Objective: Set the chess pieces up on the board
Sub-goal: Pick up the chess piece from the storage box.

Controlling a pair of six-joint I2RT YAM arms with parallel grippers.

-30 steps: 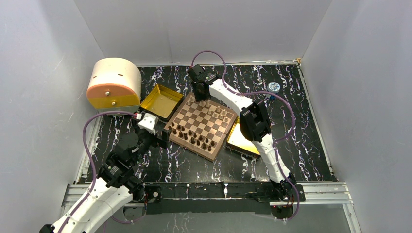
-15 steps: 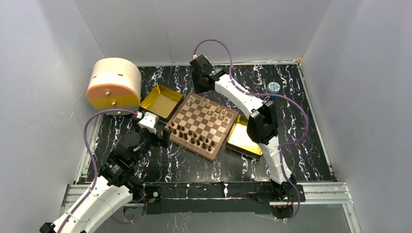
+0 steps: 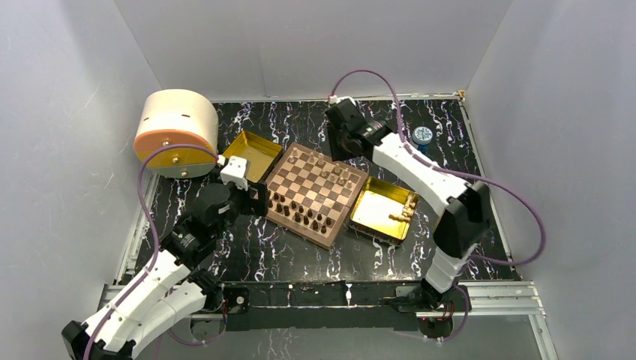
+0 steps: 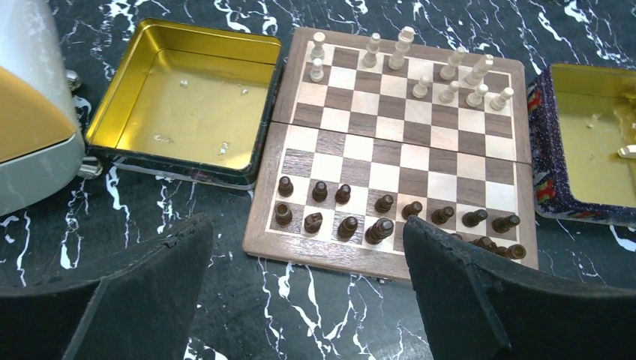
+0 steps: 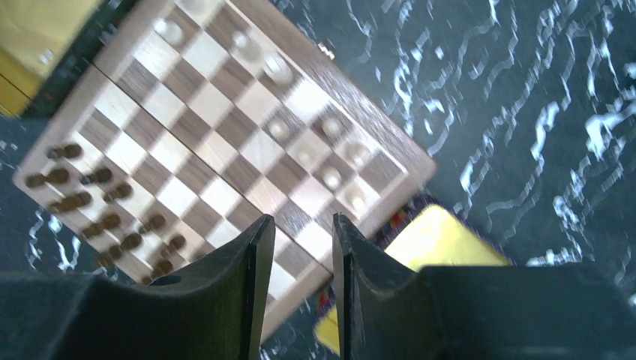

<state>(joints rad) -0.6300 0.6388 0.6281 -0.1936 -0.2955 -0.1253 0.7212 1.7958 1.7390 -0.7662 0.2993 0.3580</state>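
Observation:
The board (image 3: 318, 196) lies tilted at the table's middle. Dark chess pieces (image 4: 349, 225) fill its two near rows in the left wrist view, and light chess pieces (image 4: 450, 81) stand unevenly along the far rows. A few more light pieces (image 3: 406, 211) lie in the right gold tray (image 3: 375, 214). My left gripper (image 4: 304, 232) is open wide and empty, high over the table just before the board's near edge. My right gripper (image 5: 301, 221) hovers high above the board's far right part (image 5: 225, 150), jaws a narrow gap apart with nothing between them.
An empty gold tray (image 3: 253, 153) touches the board's left side. A cream and orange drum-shaped box (image 3: 175, 127) stands at the back left. A small blue round object (image 3: 422, 135) sits at the back right. White walls enclose the table.
My right arm swung from the board's far left corner rightward and back, its elbow uncovering the right tray. My left gripper stayed close to the board's left edge.

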